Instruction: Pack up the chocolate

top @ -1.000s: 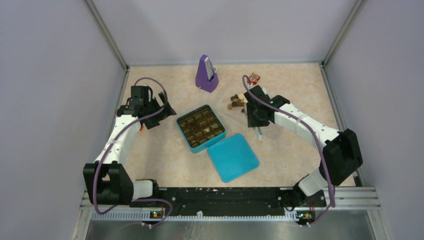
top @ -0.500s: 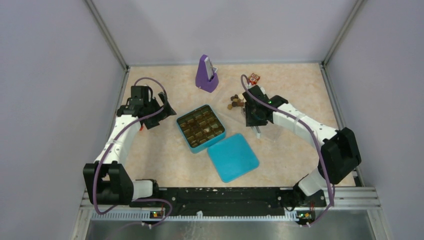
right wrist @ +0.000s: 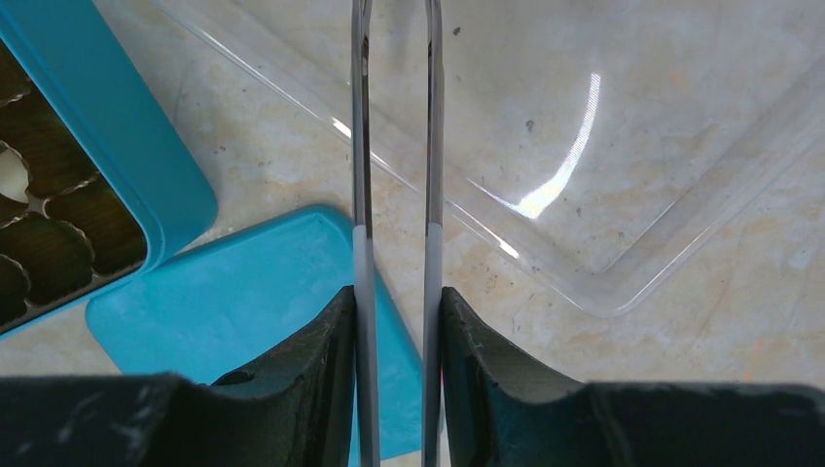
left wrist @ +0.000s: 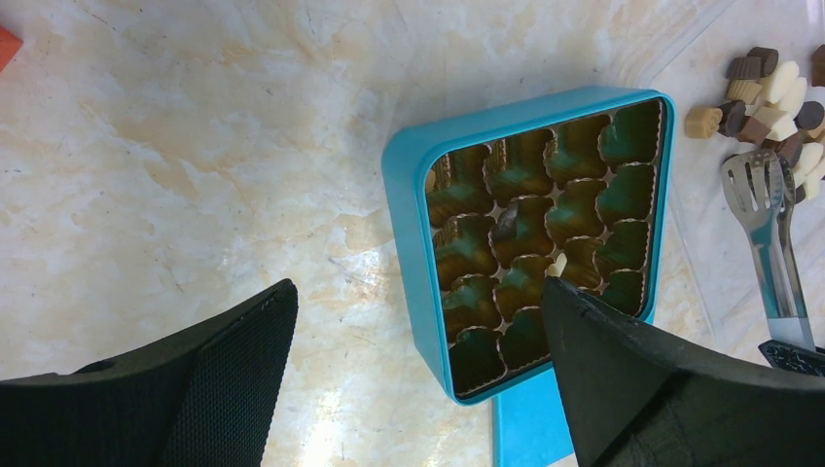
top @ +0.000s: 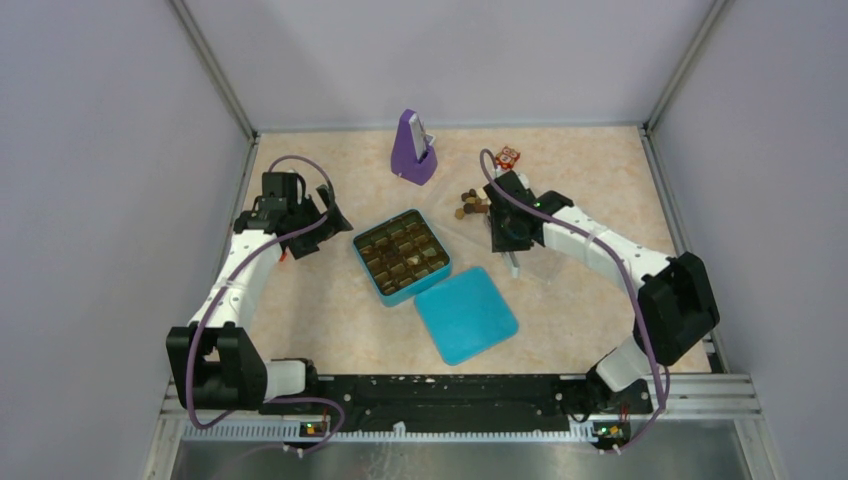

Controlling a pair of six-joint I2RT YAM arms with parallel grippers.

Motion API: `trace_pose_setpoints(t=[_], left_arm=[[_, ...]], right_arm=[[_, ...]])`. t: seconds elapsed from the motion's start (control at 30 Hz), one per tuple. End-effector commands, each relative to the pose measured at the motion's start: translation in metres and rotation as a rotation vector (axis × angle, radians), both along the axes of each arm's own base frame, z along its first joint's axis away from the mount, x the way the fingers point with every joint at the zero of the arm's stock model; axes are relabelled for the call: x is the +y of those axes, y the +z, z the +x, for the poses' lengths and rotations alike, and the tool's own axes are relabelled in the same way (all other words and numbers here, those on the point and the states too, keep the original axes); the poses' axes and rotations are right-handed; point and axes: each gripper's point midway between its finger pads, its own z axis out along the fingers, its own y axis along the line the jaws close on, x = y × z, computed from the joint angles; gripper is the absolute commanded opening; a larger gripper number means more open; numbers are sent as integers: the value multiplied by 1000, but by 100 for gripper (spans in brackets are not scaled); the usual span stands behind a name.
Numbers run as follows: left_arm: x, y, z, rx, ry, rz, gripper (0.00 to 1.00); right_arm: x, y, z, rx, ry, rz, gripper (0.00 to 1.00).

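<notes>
I'm watching R gripper (right wrist: pixel 394 313) pinching metal tongs (right wrist: pixel 434 117); chocolate pieces (left wrist: pixel 769 92) lying just past tong tips; L gripper (left wrist: pixel 418 292) gaping wide.

Soft, even light is falling from overhead, leaving only faint shadows around the box (top: pixel 401 256). Right of it, the clear tray (right wrist: pixel 671 97) is throwing back a curved glare; left of it, the table (left wrist: pixel 195 146) is shining palely. Nearer than the box, my right fingers (right wrist: pixel 292 389) are showing dark and soft, the tongs (right wrist: pixel 362 263) sharp.
</notes>
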Motion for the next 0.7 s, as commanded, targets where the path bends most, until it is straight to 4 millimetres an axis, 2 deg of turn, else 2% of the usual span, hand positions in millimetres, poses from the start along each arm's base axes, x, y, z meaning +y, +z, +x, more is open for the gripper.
trace_pose_setpoints(t=[0.0,0.53,0.57,0.67], left_arm=[[2,10,2,-47,-4,9,99],[2,12,2,-48,-3,6,99],[2,12,2,-48,-4,7,99],[2,11,2,-46,-4,7,99]], right_arm=[[3,2,8,-38,-4,-14,32],[7,-6,13,-27,9,-29,33],[6,-6,13,-28,9,-29,31],[5,-3,12,-37,2,-26,15]])
